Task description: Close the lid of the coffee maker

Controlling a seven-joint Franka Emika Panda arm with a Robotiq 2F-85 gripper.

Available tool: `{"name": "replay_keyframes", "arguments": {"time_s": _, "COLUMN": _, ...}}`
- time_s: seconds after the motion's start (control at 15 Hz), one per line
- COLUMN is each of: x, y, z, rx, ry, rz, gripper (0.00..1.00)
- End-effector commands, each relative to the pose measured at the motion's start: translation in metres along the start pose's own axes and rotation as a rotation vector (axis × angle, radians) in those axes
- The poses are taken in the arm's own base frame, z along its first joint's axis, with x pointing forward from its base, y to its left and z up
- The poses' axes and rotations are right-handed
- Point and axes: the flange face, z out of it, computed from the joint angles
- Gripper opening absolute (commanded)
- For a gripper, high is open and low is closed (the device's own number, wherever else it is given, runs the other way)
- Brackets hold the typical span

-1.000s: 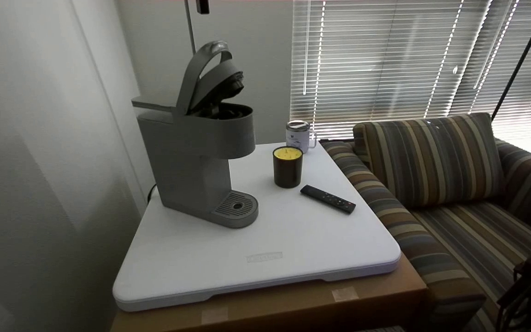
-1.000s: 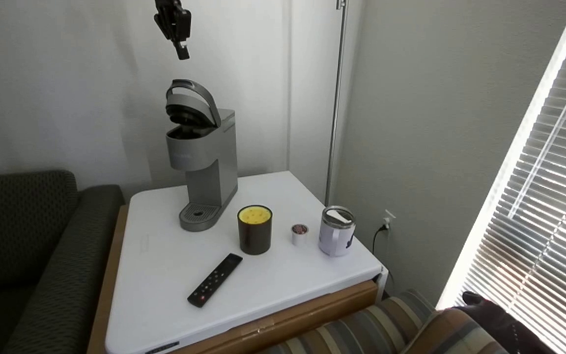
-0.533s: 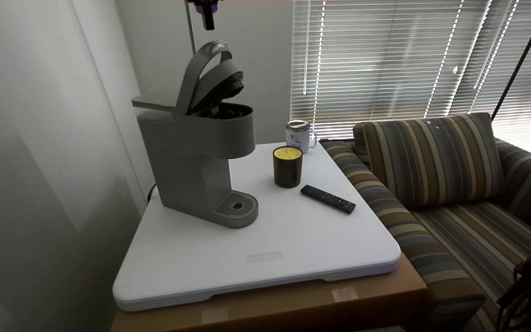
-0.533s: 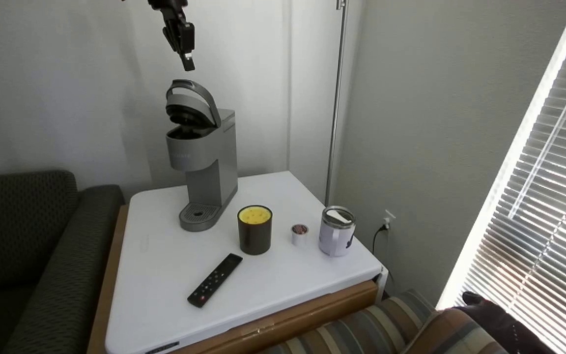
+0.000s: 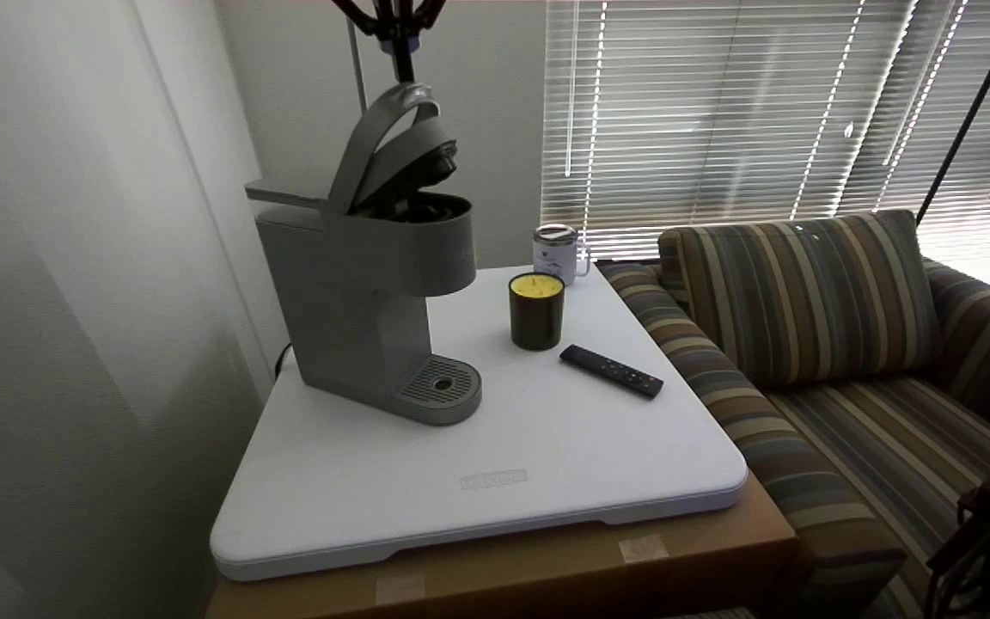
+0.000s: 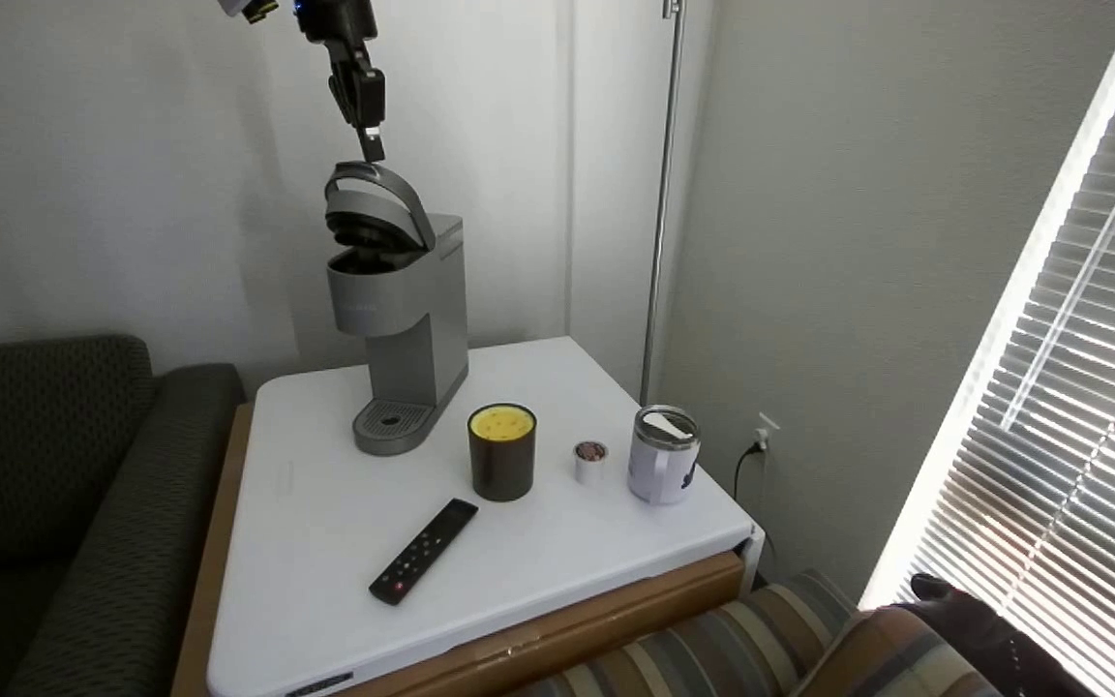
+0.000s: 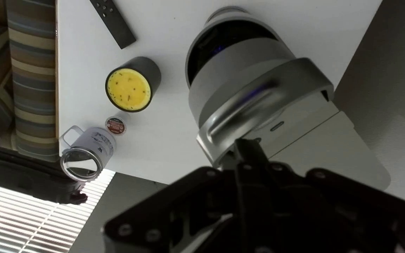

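Nearest in the wrist view, the gripper (image 7: 248, 149) has its fingers together, the tips seemingly touching the arched handle (image 7: 255, 109) of the grey lid (image 7: 232, 73), which stands tilted up over the open dark head of the coffee maker (image 5: 357, 292). It stands upright on a white table (image 7: 167, 151), with a dark jar with a yellow top (image 6: 502, 465) near its base, a black remote (image 6: 424, 552) lying near the jar, and a small pod (image 6: 590, 467) between the jar and a lidded mug (image 6: 662, 469). Past the table's edge come a striped armchair (image 5: 839, 421) and, farthest off, the slatted window blinds (image 5: 718, 129).
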Motion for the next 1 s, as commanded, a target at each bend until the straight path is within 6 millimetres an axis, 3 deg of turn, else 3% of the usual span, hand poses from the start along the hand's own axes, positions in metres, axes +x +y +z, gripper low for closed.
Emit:
{"name": "replay_keyframes", "arguments": {"time_s": 0.0, "x": -0.007, "y": 0.011, "z": 0.000, "rx": -0.003, "ry": -0.107, "rz": 0.008, "gripper": 0.00}}
{"name": "replay_keyframes", "arguments": {"time_s": 0.4, "x": -0.026, "y": 0.029, "z": -0.006, "rx": -0.057, "ry": -0.274, "rz": 0.011, "gripper": 0.00}}
{"name": "replay_keyframes", "arguments": {"time_s": 0.93, "x": -0.006, "y": 0.019, "z": -0.017, "rx": 0.044, "ry": -0.134, "rz": 0.074, "gripper": 0.00}}
